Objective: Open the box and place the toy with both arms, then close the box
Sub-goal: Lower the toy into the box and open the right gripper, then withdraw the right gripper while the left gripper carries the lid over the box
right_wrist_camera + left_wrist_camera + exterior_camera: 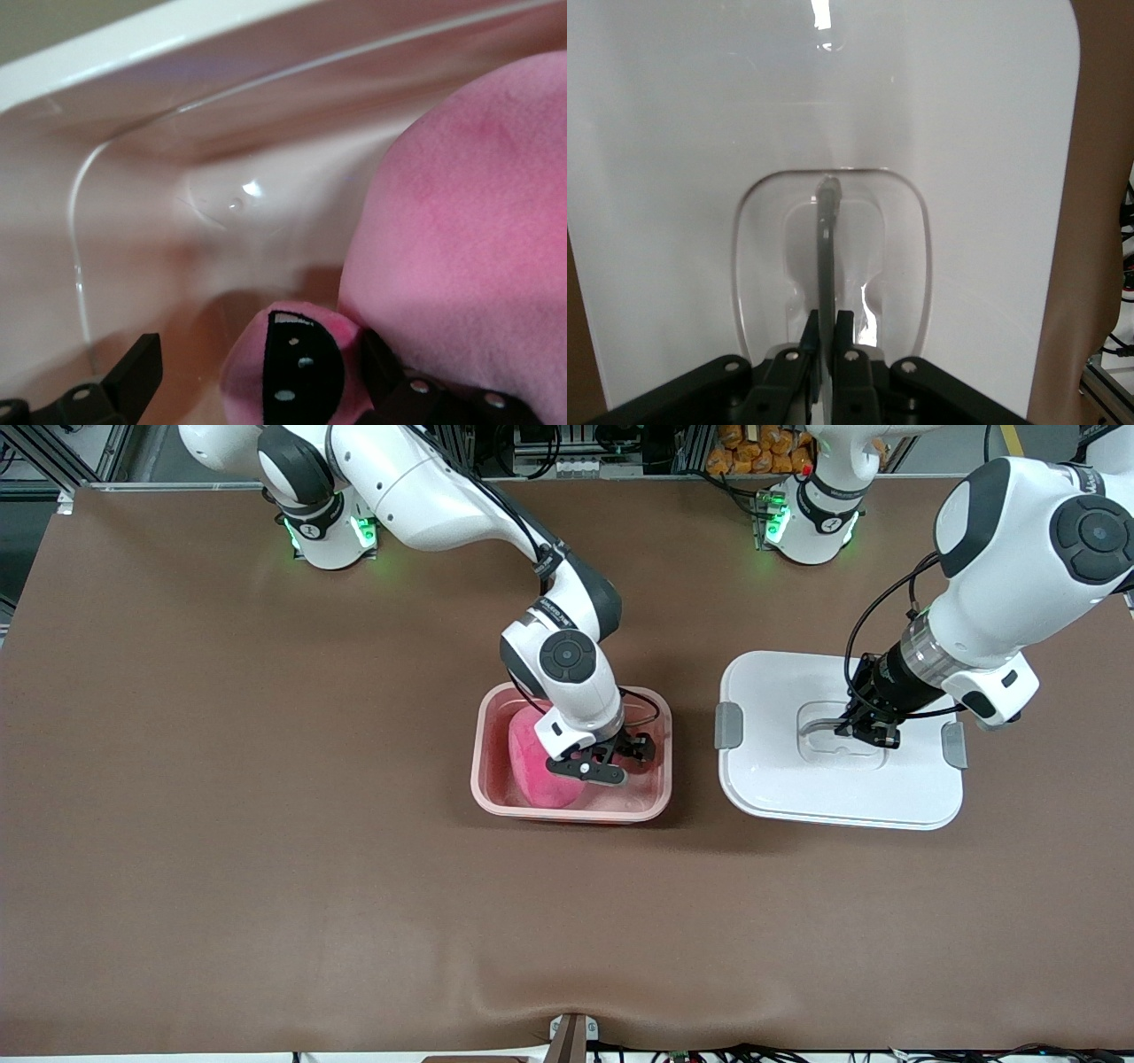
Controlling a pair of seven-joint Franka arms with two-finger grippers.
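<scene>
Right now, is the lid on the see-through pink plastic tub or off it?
Off. The white lid is held by the left gripper above the table beside the open translucent pink plastic tub, whose inside shows the pink plush toy.

- Robot arms: two, one right arm (425, 487) and one left arm (1019, 558).
- End effectors: two, one right end effector (611, 762) and one left end effector (873, 731).
- Pink tub (660, 731): one, on the bench (266, 779).
- White lid (842, 797): one, held by the left end effector above the bench beside the tub.
- Grey side clips on the lid: two, one clip (728, 724) at the tub end, one clip (954, 745) at the other end.
- Grey handle (826, 257) in the lid's recess: one.
- Pink plush toy (532, 766): one, inside the tub.
</scene>
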